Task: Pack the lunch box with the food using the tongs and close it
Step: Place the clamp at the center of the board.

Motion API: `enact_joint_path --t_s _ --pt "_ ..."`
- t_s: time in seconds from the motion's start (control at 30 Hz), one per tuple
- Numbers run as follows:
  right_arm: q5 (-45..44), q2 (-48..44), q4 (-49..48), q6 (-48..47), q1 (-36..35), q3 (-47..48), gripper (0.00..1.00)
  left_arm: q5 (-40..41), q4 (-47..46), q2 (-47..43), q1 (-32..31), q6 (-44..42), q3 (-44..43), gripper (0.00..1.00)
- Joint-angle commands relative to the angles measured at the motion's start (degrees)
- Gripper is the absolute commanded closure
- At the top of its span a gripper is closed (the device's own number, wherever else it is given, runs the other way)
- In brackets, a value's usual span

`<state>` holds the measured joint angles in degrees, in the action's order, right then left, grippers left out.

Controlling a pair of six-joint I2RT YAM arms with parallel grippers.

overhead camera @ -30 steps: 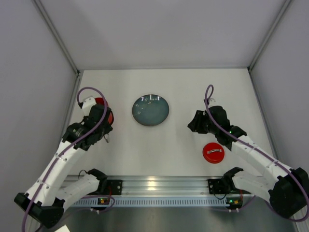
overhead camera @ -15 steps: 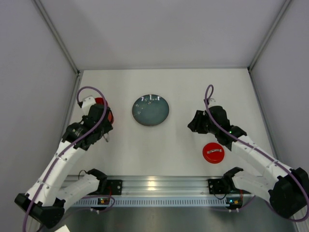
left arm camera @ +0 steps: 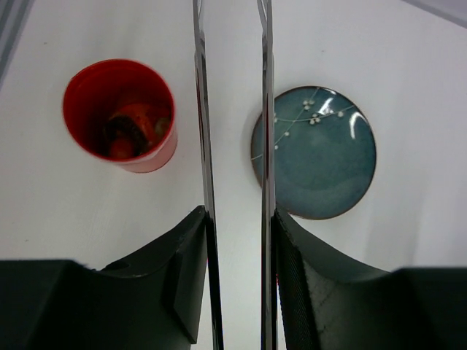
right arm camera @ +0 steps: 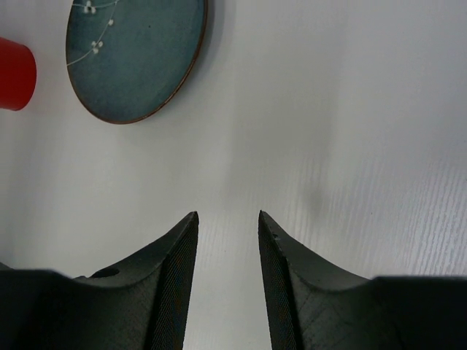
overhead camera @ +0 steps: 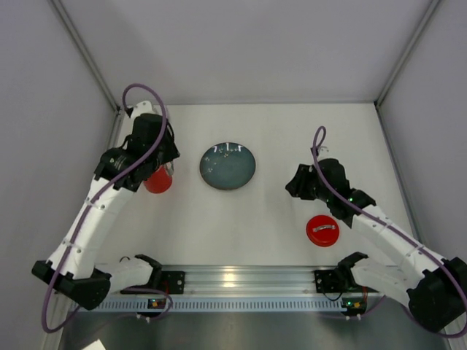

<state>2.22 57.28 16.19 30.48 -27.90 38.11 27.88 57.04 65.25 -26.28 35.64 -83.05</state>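
My left gripper (left arm camera: 237,215) is shut on the tongs (left arm camera: 202,109); their two silver arms run parallel and apart, up out of the left wrist view, with nothing between them. Left of the tongs the red lunch box (left arm camera: 120,117) stands upright and open, with food (left arm camera: 128,133) inside, red-brown and orange pieces. In the top view the lunch box (overhead camera: 158,179) sits just in front of my left wrist. The red lid (overhead camera: 322,230) lies flat on the table near the right arm. My right gripper (right arm camera: 228,215) is open above bare table, holding nothing.
The blue-grey plate (overhead camera: 228,166) lies between the arms, bare of food; it also shows right of the tongs (left arm camera: 321,157) and at the upper left of the right wrist view (right arm camera: 135,55). Grey walls enclose the white table (overhead camera: 241,219).
My left arm has lifted and swung toward the back, uncovering the lunch box, which it hid in part before. The right arm has barely moved.
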Motion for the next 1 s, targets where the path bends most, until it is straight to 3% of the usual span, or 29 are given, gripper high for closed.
enact_joint_path --t_s 0.0,0.47,0.83,0.97 --pt "-4.39 -4.00 2.70 -0.95 -0.75 5.13 0.61 -8.33 -6.66 5.57 0.18 -4.08 -4.84 0.57" --pt "-15.66 -17.45 18.26 -1.48 -0.66 16.11 0.55 -15.38 -19.94 35.71 -11.51 -7.95 -21.27 0.55" --pt "-20.94 -17.81 23.10 -2.79 -0.66 21.74 0.54 -23.74 -27.32 59.35 -15.29 -7.95 -37.35 0.55" --pt "-23.39 -17.38 22.93 -3.58 -0.66 22.71 0.53 -25.06 -30.31 64.19 -15.73 -8.21 -37.98 0.54"
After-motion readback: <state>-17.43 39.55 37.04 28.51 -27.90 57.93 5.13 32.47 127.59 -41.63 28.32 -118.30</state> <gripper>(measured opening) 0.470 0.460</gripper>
